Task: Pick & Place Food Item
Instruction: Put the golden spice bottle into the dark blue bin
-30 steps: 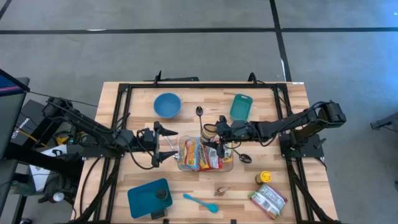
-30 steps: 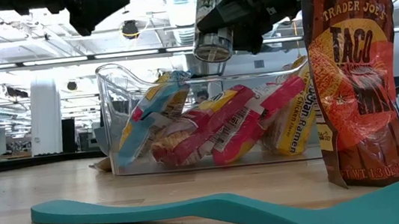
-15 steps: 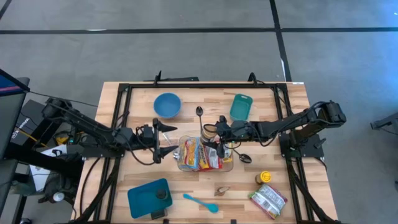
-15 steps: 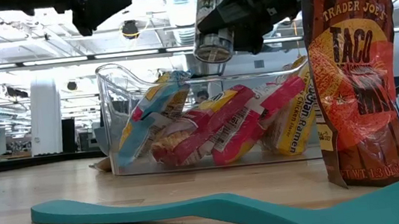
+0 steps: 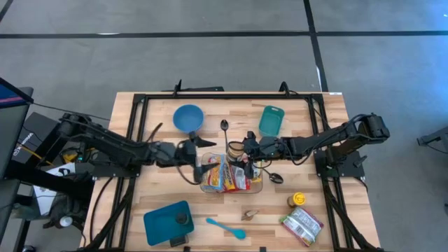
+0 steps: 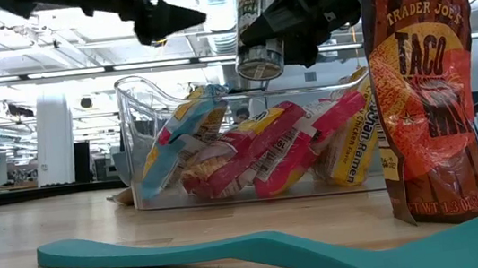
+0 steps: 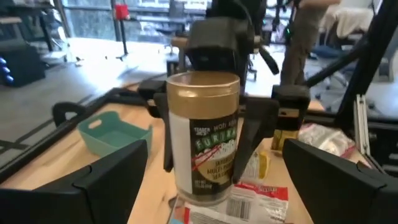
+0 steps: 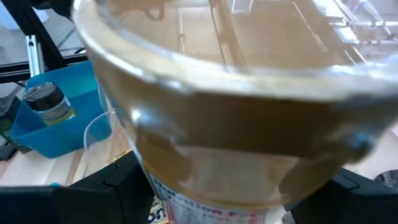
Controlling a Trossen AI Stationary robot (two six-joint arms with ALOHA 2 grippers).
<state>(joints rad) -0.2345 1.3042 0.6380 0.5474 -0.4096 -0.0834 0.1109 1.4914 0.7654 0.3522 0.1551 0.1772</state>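
**Furikake jar hanging over the bin, a second gripper closing in**

We are looking at the furikake jar [image 7: 202, 140], gold lid up and label out, hanging upright in the air just above the clear bin [image 6: 149, 176]. The right gripper [image 5: 239, 148] is clamping it by the sides, fingers wrapped around the glass, so the jar is riding with its base clear of the packets below. From table height we are seeing that base hovering over the bin's rim, not yet down inside.

Under it, the bin is already crowded with ramen packets [image 6: 260, 159], pink and yellow, leaning on one another. That, we are guessing, is why the jar is being held upright and high: it needs a gap to drop into rather than a tilt onto soft wrappers.

The left gripper [image 5: 198, 142] is facing the jar from the other side with its fingers spread wide and nothing between them. We are reading that as a handover or a steadying reach, though we cannot be sure which.

Further out, a taco seasoning packet [image 6: 424, 95] is standing upright near the table's front edge, a teal spoon [image 5: 225, 227] is lying flat beside it, and a blue bowl [image 5: 187, 117] is sitting at the back.
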